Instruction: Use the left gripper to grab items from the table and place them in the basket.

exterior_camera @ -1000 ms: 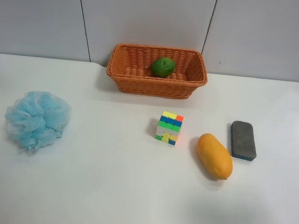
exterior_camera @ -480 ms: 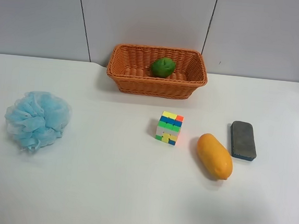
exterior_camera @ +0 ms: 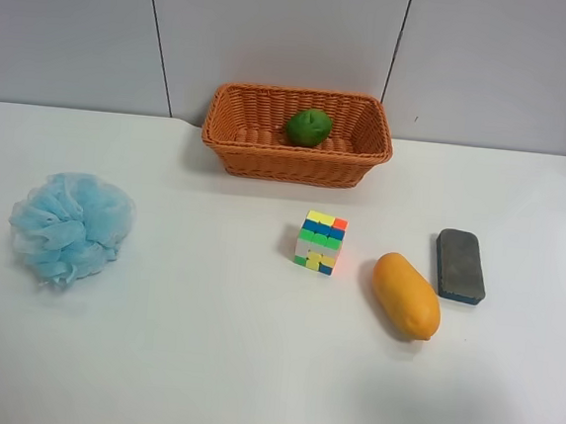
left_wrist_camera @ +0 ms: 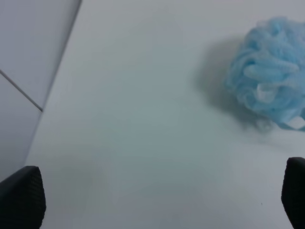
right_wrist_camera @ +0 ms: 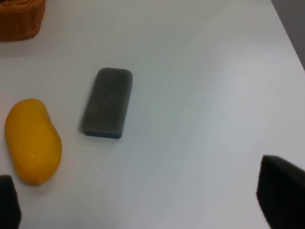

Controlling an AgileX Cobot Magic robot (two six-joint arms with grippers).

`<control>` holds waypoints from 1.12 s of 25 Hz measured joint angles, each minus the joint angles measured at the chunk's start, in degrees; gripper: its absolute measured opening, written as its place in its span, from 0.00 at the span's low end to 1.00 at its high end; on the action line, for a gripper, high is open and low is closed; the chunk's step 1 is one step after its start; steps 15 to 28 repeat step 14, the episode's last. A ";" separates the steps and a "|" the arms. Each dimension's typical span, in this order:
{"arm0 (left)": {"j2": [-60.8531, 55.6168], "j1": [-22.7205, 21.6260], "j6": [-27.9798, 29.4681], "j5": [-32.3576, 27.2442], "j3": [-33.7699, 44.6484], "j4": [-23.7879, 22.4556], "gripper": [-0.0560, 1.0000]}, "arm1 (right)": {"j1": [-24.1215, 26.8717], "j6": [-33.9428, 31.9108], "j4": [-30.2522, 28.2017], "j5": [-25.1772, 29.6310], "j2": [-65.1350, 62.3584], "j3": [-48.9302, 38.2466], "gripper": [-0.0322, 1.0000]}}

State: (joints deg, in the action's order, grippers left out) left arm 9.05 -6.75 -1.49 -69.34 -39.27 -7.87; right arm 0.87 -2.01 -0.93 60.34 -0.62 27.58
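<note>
The orange-brown wicker basket (exterior_camera: 268,161) stands at the back of the white table (exterior_camera: 201,354) with the green round fruit (exterior_camera: 309,127) inside it. The light blue mesh puff (exterior_camera: 71,225) lies at the exterior view's left and shows in the left wrist view (left_wrist_camera: 269,90). The puzzle cube (exterior_camera: 320,242), the orange-yellow oblong fruit (exterior_camera: 406,295) and the dark grey block (exterior_camera: 459,264) lie on the table. No arm shows in the exterior view. My left gripper (left_wrist_camera: 157,200) is open and empty, apart from the puff. My right gripper (right_wrist_camera: 143,198) is open and empty, well short of and above the oblong fruit (right_wrist_camera: 32,140) and the block (right_wrist_camera: 107,102).
A grey panelled wall runs behind the table. The table's edge shows in the left wrist view (left_wrist_camera: 57,95) and in the right wrist view (right_wrist_camera: 286,28). A corner of the basket (right_wrist_camera: 19,19) shows in the right wrist view.
</note>
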 joint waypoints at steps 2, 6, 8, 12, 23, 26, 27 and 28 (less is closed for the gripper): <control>-2.58 -0.05 0.50 0.00 3.27 1.37 0.99 | 0.00 0.00 0.00 0.00 0.00 0.00 0.99; -6.48 -0.12 1.49 1.74 7.37 3.94 0.99 | 0.00 0.00 0.00 0.00 0.00 0.00 0.99; -7.30 -0.12 1.49 2.38 7.71 4.06 0.99 | 0.00 0.00 0.00 0.00 0.00 0.00 0.99; -7.81 -0.12 1.94 4.37 8.04 4.13 0.99 | 0.00 0.00 0.00 0.00 0.00 0.00 0.99; -8.25 -0.12 2.81 6.53 8.92 4.90 0.99 | 0.00 0.00 0.00 0.00 0.00 0.00 0.99; -8.25 -0.12 2.81 6.53 8.92 4.90 0.99 | 0.00 0.00 0.00 0.00 0.00 0.00 0.99; -8.25 -0.12 2.81 6.53 8.92 4.90 0.99 | 0.00 0.00 0.00 0.00 0.00 0.00 0.99; -8.25 -0.12 2.81 6.53 8.92 4.90 0.99 | 0.00 0.00 0.00 0.00 0.00 0.00 0.99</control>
